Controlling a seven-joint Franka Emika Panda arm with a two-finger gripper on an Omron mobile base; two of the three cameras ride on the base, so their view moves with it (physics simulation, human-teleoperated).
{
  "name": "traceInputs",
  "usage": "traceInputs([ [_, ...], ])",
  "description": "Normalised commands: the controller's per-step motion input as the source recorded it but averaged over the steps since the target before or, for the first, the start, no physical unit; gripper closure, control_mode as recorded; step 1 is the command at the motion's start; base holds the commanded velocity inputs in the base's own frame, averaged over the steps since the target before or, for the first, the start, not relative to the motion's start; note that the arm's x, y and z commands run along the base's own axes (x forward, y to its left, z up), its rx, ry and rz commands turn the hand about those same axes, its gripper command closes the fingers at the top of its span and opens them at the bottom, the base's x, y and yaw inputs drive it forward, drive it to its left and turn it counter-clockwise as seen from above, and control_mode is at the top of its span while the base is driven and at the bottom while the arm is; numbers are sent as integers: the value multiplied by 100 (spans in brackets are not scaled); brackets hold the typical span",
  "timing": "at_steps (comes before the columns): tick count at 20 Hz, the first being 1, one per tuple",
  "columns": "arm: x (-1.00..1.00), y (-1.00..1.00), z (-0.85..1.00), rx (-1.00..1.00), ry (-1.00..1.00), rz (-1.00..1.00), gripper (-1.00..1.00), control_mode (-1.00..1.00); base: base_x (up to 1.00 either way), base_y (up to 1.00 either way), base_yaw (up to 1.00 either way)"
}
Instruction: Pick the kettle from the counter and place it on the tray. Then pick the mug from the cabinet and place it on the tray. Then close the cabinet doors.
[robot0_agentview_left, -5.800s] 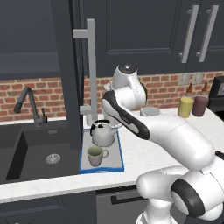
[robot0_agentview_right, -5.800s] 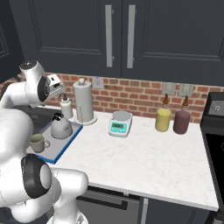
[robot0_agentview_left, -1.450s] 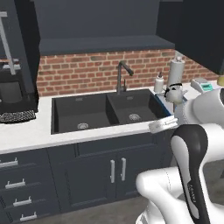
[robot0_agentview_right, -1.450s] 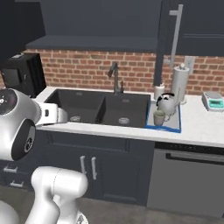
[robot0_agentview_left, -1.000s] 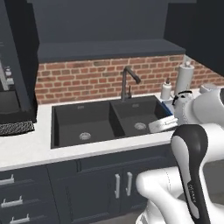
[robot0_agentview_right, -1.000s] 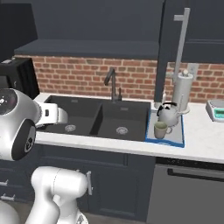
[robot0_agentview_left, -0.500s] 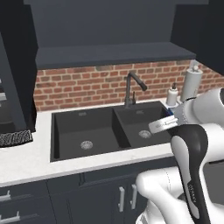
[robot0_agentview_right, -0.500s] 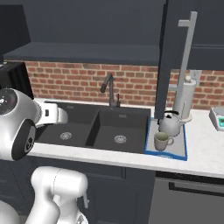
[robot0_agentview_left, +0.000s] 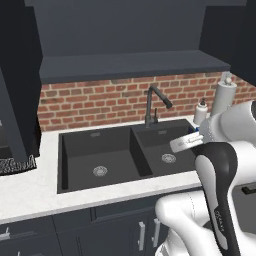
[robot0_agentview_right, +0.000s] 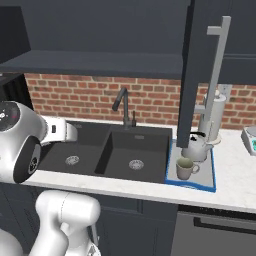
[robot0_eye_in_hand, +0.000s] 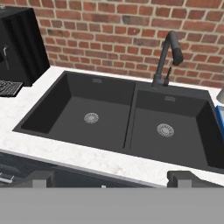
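The whole scene slides sideways across both base views over the last seconds: the black double sink (robot0_agentview_left: 130, 155) moves toward the middle of the left base view and the tray group drifts right in the right base view. That is the base driving, not the things moving.

On the white marbled stone bench (robot0_agentview_right: 235, 185), the flat grey tray with the thin blue rim (robot0_agentview_right: 192, 183) sits just beside the sink's right edge. The squat silver-grey kettle with the dark arched handle (robot0_agentview_right: 196, 147) stands on it toward 12 o'clock, and the small grey-beige mug with the loop handle (robot0_agentview_right: 185, 168) stands at 6 o'clock of the kettle, close to it; whether they touch cannot be told. Both are where they were in the earlier pictures, so the two placing steps look done.

The tall dark charcoal-navy cabinet door with the long silver bar handle (robot0_agentview_right: 197, 70) hangs swung out, edge-on, above the tray. The dark wall cabinet's shelf (robot0_agentview_left: 130, 65) lies bare to view, so the doors are not yet closed.

The two-finger tool (robot0_eye_in_hand: 111, 178) has its jaws spread as wide as they go and holds nothing; its dark tips frame the sink and the black curved faucet (robot0_eye_in_hand: 168, 57) at 12 o'clock. The arm is tucked near the body.

The drive reads as repositioning for the remaining step, closing the doors; the tool will need to rise to the open door's face or handle.
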Motion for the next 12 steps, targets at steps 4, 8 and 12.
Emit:
traceInputs([
  [4, 0, 0, 0, 0, 0, 0, -100, 100, 5, 0, 0],
  [8, 0, 0, 0, 0, 0, 0, -100, 100, 0, 0, 0],
  [12, 0, 0, 0, 0, 0, 0, -100, 100, 0, 0, 0],
])
